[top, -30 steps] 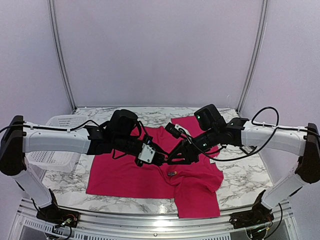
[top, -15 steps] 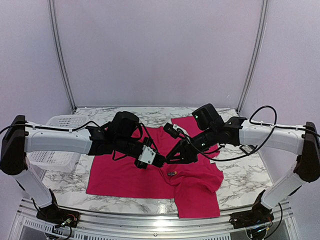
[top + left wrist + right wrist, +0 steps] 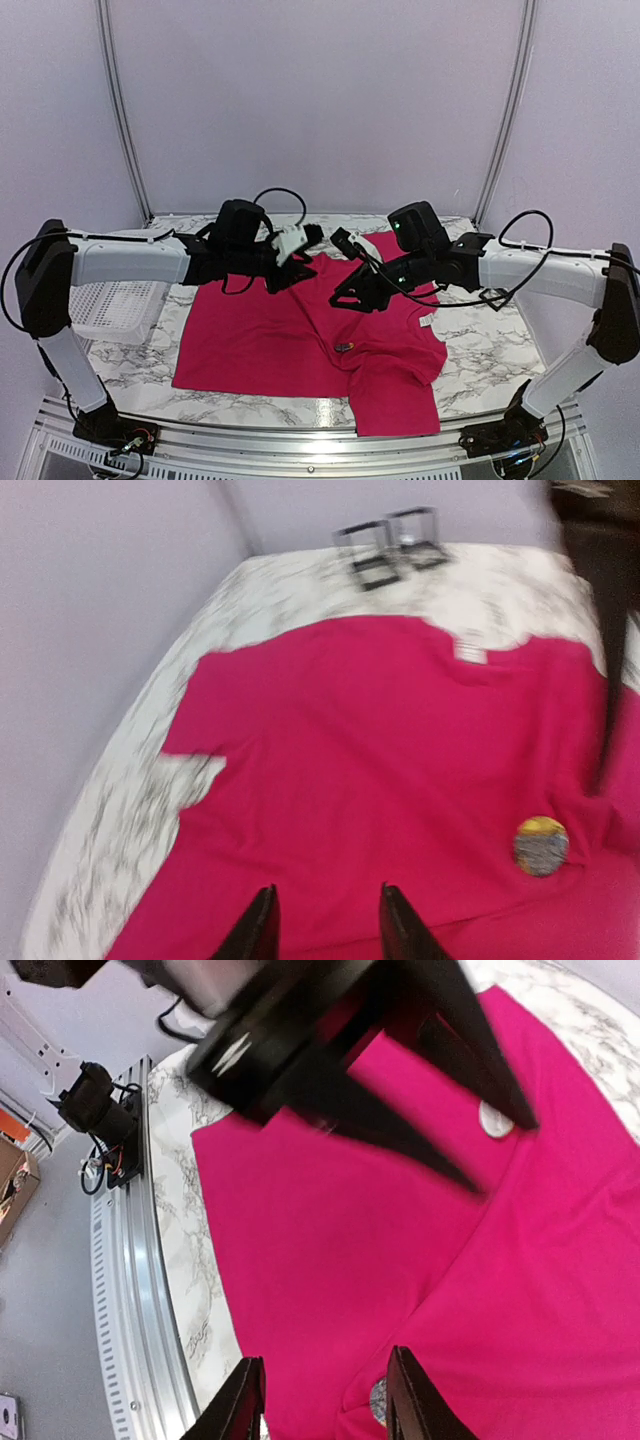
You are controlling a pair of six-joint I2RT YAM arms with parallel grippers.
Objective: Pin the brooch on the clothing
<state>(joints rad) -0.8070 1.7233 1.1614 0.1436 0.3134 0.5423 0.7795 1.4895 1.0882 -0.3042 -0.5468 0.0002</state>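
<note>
The crimson-pink T-shirt [image 3: 250,345] lies spread on the marble table, its white neck label [image 3: 427,320] at the right. A small round brooch [image 3: 343,347] sits on its front. My left gripper [image 3: 298,268] hangs raised above the shirt's far part, open and empty. The left wrist view shows its fingers [image 3: 325,890] apart over the shirt [image 3: 380,740], with the brooch [image 3: 541,846] to the right. My right gripper [image 3: 345,295] is open and empty above the shirt [image 3: 330,1240]. The brooch [image 3: 377,1400] peeks out by its right finger in the right wrist view [image 3: 325,1355].
A white plastic basket [image 3: 110,300] stands at the table's left edge. The shirt's near right part hangs over the front edge onto the metal rail [image 3: 250,440]. The left gripper's fingers [image 3: 450,1030] show blurred at the top of the right wrist view.
Both grippers were close together just above the brooch. The left one has swung back toward the far left; the right one has lifted slightly. The brooch stays on the shirt.
</note>
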